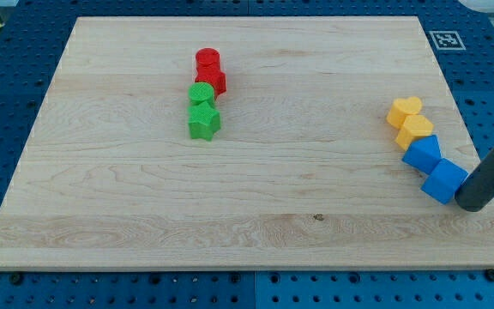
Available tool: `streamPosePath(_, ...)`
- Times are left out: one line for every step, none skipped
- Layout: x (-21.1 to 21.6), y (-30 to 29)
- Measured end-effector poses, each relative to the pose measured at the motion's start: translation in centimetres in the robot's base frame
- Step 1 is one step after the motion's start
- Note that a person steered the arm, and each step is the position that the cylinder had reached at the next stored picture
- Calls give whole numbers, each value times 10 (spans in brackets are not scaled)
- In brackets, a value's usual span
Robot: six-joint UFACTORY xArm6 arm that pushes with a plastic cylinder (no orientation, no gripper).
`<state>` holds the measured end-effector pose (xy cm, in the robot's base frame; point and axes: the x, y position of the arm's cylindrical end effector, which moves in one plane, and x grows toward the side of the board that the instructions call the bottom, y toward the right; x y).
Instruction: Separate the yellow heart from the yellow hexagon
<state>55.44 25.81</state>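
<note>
The yellow heart lies near the board's right edge, touching the yellow hexagon just below it. Two blue blocks continue the chain down and to the right: one touches the hexagon, the other sits lower. My tip is at the right of the lower blue block, touching or almost touching it, well below and to the right of the yellow pair.
At the upper middle a column of blocks touches: a red cylinder, a red block, a green cylinder and a green star. The wooden board lies on a blue pegboard; a marker tag sits at the top right.
</note>
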Motion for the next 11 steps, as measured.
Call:
streamPosePath(0, 0)
streamPosePath(5, 8)
streamPosePath(7, 14)
streamPosePath(4, 52)
streamPosePath(-25, 77)
streamPosePath(-53, 84)
streamPosePath(-83, 85)
streamPosePath(-103, 85)
streamPosePath(-121, 70)
streamPosePath(-126, 50)
streamPosePath(-127, -3)
